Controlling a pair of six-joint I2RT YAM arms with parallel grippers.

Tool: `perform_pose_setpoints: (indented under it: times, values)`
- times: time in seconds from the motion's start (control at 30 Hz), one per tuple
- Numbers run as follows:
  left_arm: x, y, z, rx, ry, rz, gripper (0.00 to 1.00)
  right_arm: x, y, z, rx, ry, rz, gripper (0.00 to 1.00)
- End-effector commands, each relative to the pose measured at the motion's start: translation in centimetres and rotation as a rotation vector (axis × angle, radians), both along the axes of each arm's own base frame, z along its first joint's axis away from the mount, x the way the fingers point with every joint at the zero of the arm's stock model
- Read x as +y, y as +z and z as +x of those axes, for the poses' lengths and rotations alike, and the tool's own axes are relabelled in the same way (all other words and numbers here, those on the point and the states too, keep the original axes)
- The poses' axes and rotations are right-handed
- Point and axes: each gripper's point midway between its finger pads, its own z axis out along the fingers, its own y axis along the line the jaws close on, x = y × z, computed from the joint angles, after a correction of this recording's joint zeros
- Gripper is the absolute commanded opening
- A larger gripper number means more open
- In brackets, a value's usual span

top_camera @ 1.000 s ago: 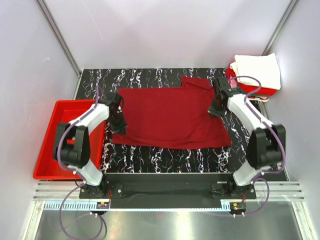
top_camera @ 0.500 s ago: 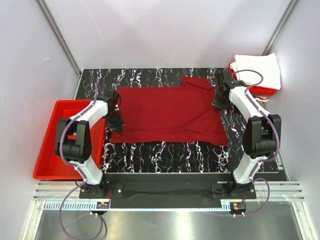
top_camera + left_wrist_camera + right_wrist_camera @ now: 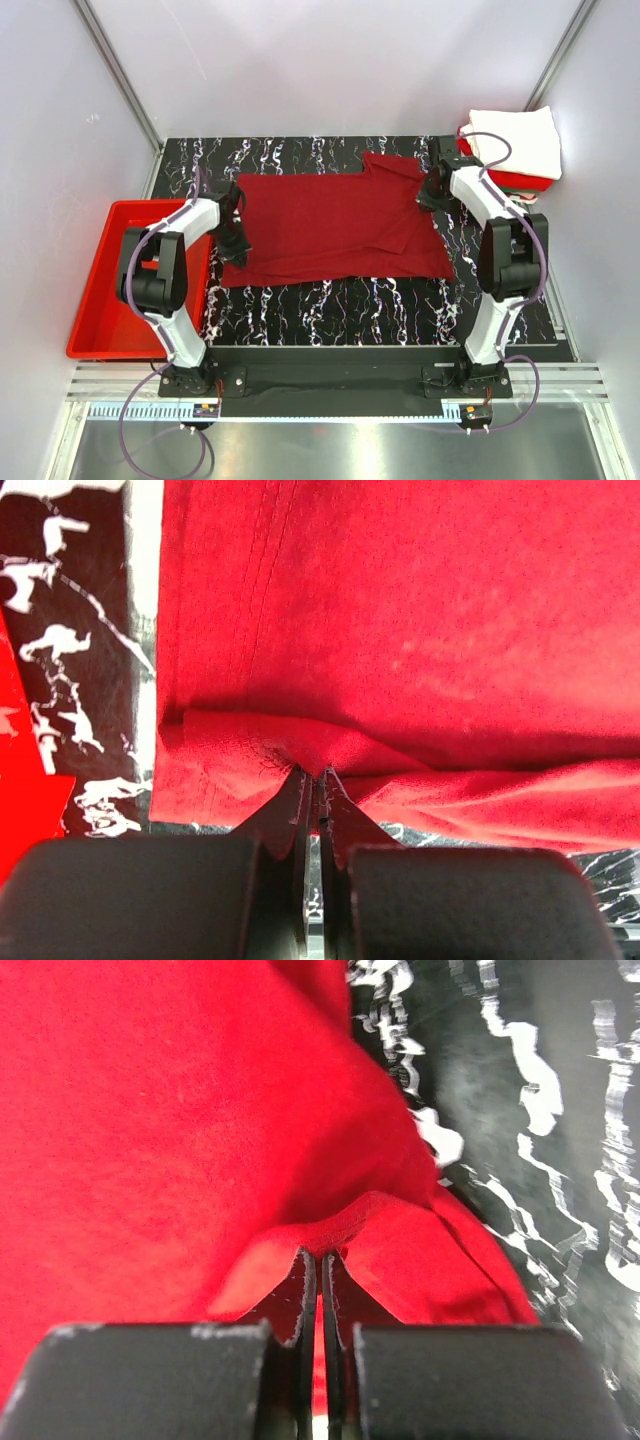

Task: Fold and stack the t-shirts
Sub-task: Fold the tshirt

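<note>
Over the last second the right gripper (image 3: 429, 198) has carried its pinch of cloth toward the far edge, drawing the shirt's near right corner in with it, while the left arm has opened slightly at the elbow with its hand barely shifting. The black marbled table (image 3: 330, 315) carries the maroon t-shirt (image 3: 330, 225), spread wide across its middle with one sleeve reaching to the far side. A red tray (image 3: 100, 300) sits just off the table's left edge. At the far right corner a folded white tee (image 3: 515, 140) lies on top of a folded bright red tee (image 3: 522, 181) (any layers below are too hidden to tell). The left gripper (image 3: 314, 780) is at the shirt's left hem, its fingers (image 3: 288, 815) pressed together on a raised fold of the maroon fabric, the hem bunched just above the tips. On the right wrist view the fingers (image 3: 300, 1295) are likewise clamped on a tented ridge of the shirt's right edge, lifted off the marble.
</note>
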Motion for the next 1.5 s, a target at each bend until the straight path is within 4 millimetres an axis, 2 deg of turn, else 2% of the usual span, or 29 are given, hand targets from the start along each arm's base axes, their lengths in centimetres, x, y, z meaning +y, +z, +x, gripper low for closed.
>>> perform_pose_setpoints:
  times: [0.0, 0.1, 0.17, 0.2, 0.23, 0.27, 0.3, 0.33, 0.37, 0.4, 0.43, 0.47, 0.5, 0.53, 0.57, 0.6, 0.63, 0.67, 0.7, 0.73, 0.8, 0.9, 1.1, 1.23, 1.3, 1.33, 1.37, 1.43, 1.47]
  values:
    - [0.0, 0.5, 1.9, -0.039, -0.007, -0.002, 0.04, 1.9, -0.3, 2.4, -0.046, 0.089, 0.063, 0.0]
    - [0.2, 0.8, 2.4, -0.042, -0.006, 0.009, 0.06, 2.3, -0.6, 3.6, -0.058, 0.117, 0.068, 0.0]
    - [0.5, 1.2, 2.4, -0.04, -0.002, 0.027, 0.11, 2.4, 0.1, 4.7, -0.089, 0.141, 0.056, 0.0]
    - [0.8, 1.6, 2.9, -0.052, 0.006, 0.037, 0.14, 2.3, -0.3, 5.0, -0.08, 0.154, 0.047, 0.12]
    - [1.0, 1.9, 2.8, -0.048, 0.012, 0.045, 0.25, 2.7, 0.1, 5.3, -0.088, 0.174, 0.063, 0.23]
    - [1.2, 2.7, 3.0, -0.07, 0.017, 0.05, 0.33, 2.7, 0.7, 5.6, -0.093, 0.186, 0.052, 0.37]
    - [1.9, 3.3, 3.0, -0.085, 0.033, 0.092, 0.4, 2.8, 1.4, 5.5, -0.106, 0.194, 0.055, 0.66]
    - [2.3, 4.6, 3.2, -0.128, 0.045, 0.106, 0.56, 2.5, 1.4, 5.1, -0.104, 0.187, 0.043, 0.77]
    - [2.6, 5.3, 3.2, -0.151, 0.053, 0.121, 0.62, 2.3, 1.8, 4.7, -0.112, 0.184, 0.041, 0.87]
    - [3.1, 5.9, 3.1, -0.175, 0.065, 0.149, 0.67, 1.7, 3.8, 4.2, -0.153, 0.161, 0.013, 0.95]
    - [3.4, 6.8, 2.7, -0.205, 0.072, 0.154, 0.7, 1.3, 4.4, 3.6, -0.164, 0.142, 0.002, 1.0]
    - [3.5, 7.1, 2.5, -0.218, 0.074, 0.157, 0.7, 0.6, 3.6, 2.1, -0.142, 0.125, -0.019, 1.0]
    - [3.4, 7.3, 2.3, -0.233, 0.078, 0.152, 0.7, 0.2, 5.7, 1.0, -0.187, 0.111, -0.025, 1.0]
    - [3.3, 7.3, 1.5, -0.241, 0.078, 0.14, 0.69, -0.7, 4.1, -1.1, -0.139, 0.065, -0.039, 1.0]
    - [2.8, 7.1, 1.0, -0.243, 0.071, 0.121, 0.68, -1.0, 4.0, -2.3, -0.139, 0.043, -0.035, 1.0]
    - [2.6, 6.9, 1.0, -0.254, 0.076, 0.11, 0.67, -1.3, 5.6, -3.6, -0.181, 0.021, -0.021, 1.0]
    - [2.4, 6.8, 0.7, -0.258, 0.076, 0.104, 0.66, -1.2, 3.3, -6.1, -0.126, -0.005, 0.01, 1.0]
    - [1.8, 5.8, 0.2, -0.249, 0.065, 0.086, 0.65, -0.7, 4.4, -6.9, -0.176, -0.004, 0.049, 0.99]
    - [1.4, 5.2, 0.0, -0.242, 0.063, 0.071, 0.64, -0.2, 3.8, -7.8, -0.176, 0.003, 0.083, 0.97]
    - [1.1, 4.4, -0.2, -0.225, 0.06, 0.058, 0.62, 0.6, 1.6, -9.7, -0.128, 0.007, 0.137, 0.95]
    - [0.6, 2.9, -0.3, -0.195, 0.054, 0.043, 0.6, 1.8, 0.5, -10.5, -0.153, 0.035, 0.21, 0.9]
    - [0.9, 2.6, 0.6, -0.193, 0.056, 0.076, 0.62, 1.4, -1.1, -11.3, -0.101, 0.036, 0.184, 0.9]
    - [1.1, 2.1, 2.6, -0.189, 0.066, 0.105, 0.63, 1.4, -1.7, -10.8, -0.095, 0.061, 0.168, 0.89]
    - [1.2, 0.8, 3.2, -0.152, 0.07, 0.122, 0.63, 1.5, -2.0, -10.5, -0.09, 0.068, 0.169, 0.89]
    - [1.7, 1.0, 3.9, -0.155, 0.079, 0.153, 0.63, 1.4, -2.1, -10.4, -0.089, 0.067, 0.162, 0.89]
    - [2.1, 0.6, 4.4, -0.148, 0.082, 0.169, 0.63, 1.4, -2.2, -10.4, -0.088, 0.07, 0.16, 0.89]
    - [2.7, 1.6, 6.1, -0.18, 0.102, 0.181, 0.63, 1.3, -2.4, -10.4, -0.082, 0.069, 0.156, 0.9]
    - [3.9, 0.9, 6.7, -0.122, 0.134, 0.194, 0.61, 1.3, -2.3, -10.3, -0.079, 0.073, 0.153, 0.89]
    - [3.9, 1.7, 7.9, -0.138, 0.149, 0.184, 0.61, 1.3, -2.3, -10.2, -0.076, 0.073, 0.151, 0.89]
